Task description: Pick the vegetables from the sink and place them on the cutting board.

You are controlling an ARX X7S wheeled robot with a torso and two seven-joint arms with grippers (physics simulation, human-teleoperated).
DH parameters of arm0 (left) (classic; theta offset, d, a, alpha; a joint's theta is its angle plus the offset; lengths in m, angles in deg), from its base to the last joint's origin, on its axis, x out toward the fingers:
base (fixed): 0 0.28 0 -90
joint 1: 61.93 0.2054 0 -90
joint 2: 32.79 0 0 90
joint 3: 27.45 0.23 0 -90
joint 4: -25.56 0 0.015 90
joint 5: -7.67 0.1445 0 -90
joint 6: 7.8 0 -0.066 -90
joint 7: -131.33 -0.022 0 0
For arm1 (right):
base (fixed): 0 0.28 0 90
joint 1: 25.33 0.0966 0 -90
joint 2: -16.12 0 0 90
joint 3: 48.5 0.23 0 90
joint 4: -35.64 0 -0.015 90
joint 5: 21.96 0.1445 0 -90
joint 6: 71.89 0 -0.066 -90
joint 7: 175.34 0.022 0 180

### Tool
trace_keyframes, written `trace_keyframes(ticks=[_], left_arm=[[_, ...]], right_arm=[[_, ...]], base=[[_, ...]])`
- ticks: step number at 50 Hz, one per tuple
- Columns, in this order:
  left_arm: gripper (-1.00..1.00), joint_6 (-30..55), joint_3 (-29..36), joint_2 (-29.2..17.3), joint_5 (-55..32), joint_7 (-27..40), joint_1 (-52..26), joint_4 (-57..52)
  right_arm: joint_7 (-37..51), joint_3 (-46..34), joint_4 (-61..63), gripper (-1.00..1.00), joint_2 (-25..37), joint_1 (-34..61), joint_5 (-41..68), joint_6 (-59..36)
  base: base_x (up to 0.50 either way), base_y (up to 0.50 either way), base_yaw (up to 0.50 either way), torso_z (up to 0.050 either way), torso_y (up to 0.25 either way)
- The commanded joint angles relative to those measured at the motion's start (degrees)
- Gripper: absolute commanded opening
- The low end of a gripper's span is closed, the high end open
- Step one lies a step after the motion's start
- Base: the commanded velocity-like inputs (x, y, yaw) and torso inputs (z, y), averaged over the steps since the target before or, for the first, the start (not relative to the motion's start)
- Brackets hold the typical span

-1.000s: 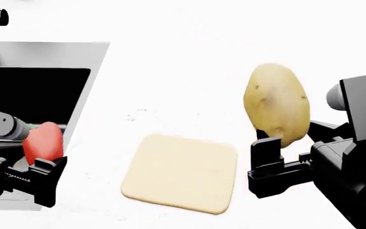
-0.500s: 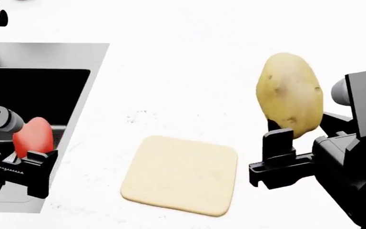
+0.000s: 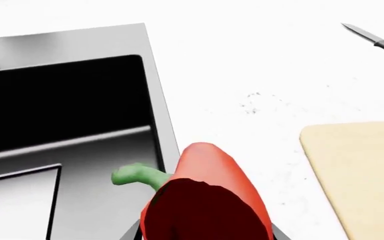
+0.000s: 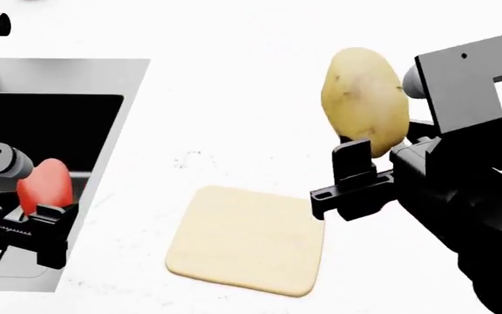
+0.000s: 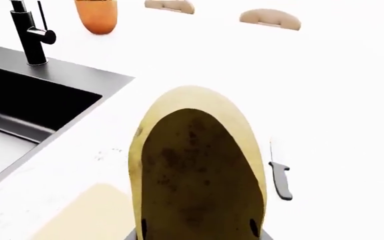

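The right claw (image 4: 362,171), gripping the potato (image 4: 365,103), has moved up and nearer the cutting board (image 4: 246,238). The left claw (image 4: 37,219) still clamps the red bell pepper (image 4: 45,185) beside the sink (image 4: 129,77).

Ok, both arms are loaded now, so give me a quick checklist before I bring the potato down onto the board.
1. Speckled yellow-brown oval potato held in the right gripper: ok, upright in the jaws.
2. Pale tan rectangular cutting board bare: ok, nothing lies on it.
3. Potato above the board: not ok, it hangs off the board's far right corner.
4. Glossy red bell pepper held in the left gripper: ok, over the grey-rimmed black sink edge.
5. Black-handled knife out of the way: ok, lying apart from the board.
6. Grip firmness on the potato: cannot tell.
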Motion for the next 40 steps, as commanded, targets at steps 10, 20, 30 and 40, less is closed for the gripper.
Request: trace_keyframes(ticks=[10,20,30,40], left_arm=[[-1.00,0.96,-0.16,0.12,1.23,-1.71,0.41,-0.34],[-1.00,3.42,-2.82,-2.84,-0.76,-2.94,3.22,-4.64],[-1.00,-1.18,1.92,1.00,1.43,-0.60,0.37,2.89],[-1.00,-1.31,1.72,0.55,1.02,-0.68,0.97,2.68]], right_arm=[[-11.85,-16.10,-11.76,-1.00,-6.15,7.36,-7.16,-7.63],[-8.45,-16.11,-12.74,-1.00,-6.38,4.26,-4.13,-8.93],[-12.97,-21.96,-17.11,-1.00,-7.17,4.19,-8.56,-4.02],[-13.28,-23.39,-18.00,-1.00,-7.85,3.36,-8.37,-3.69]], base=[[0.00,0.00,0.00,0.000,0.000],[0.00,0.00,0.00,0.000,0.000],[0.00,0.00,0.00,0.000,0.002],[0.00,0.00,0.00,0.000,0.000]])
